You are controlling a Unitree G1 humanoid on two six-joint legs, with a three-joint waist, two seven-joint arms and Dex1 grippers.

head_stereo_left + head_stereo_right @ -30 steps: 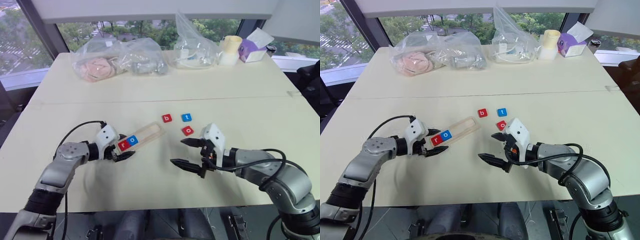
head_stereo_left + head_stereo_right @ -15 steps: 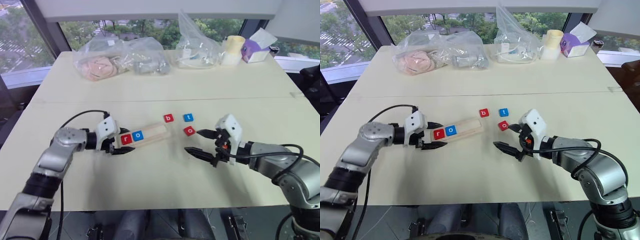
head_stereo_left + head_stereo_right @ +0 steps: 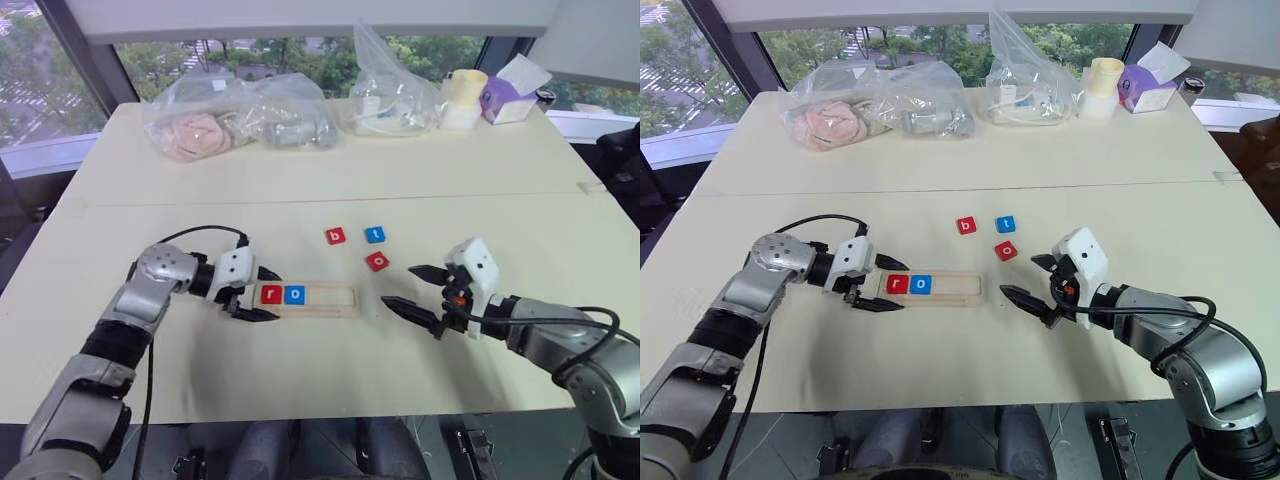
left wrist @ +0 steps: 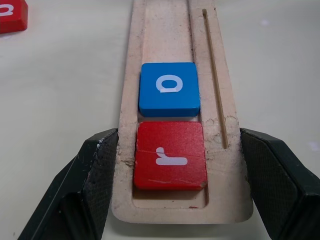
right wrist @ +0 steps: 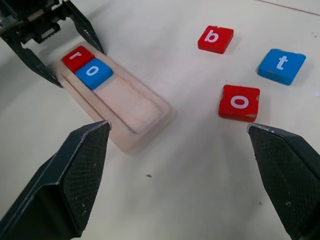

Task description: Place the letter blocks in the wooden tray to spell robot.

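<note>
Clamping the near end of the wooden tray (image 3: 305,298), your left gripper (image 3: 260,294) has one finger on each long side of it. The tray lies flat, well in from every table (image 3: 330,170) edge, with the red r block (image 4: 170,155) and the blue o block (image 4: 169,89) a narrow gap apart at the gripped end; the remainder of its groove is bare. Your right gripper (image 3: 416,291) hovers with jaws spread wide and empty, just beyond the tray's free end. The red o block (image 5: 239,102) sits nearest it, with the red b block (image 5: 215,39) and blue t block (image 5: 281,66) a little farther back, all three apart from one another. Bare tabletop surrounds them. Plastic bags (image 3: 240,118), a cup (image 3: 461,100) and a purple tissue box (image 3: 505,98) line the far edge, well clear.
</note>
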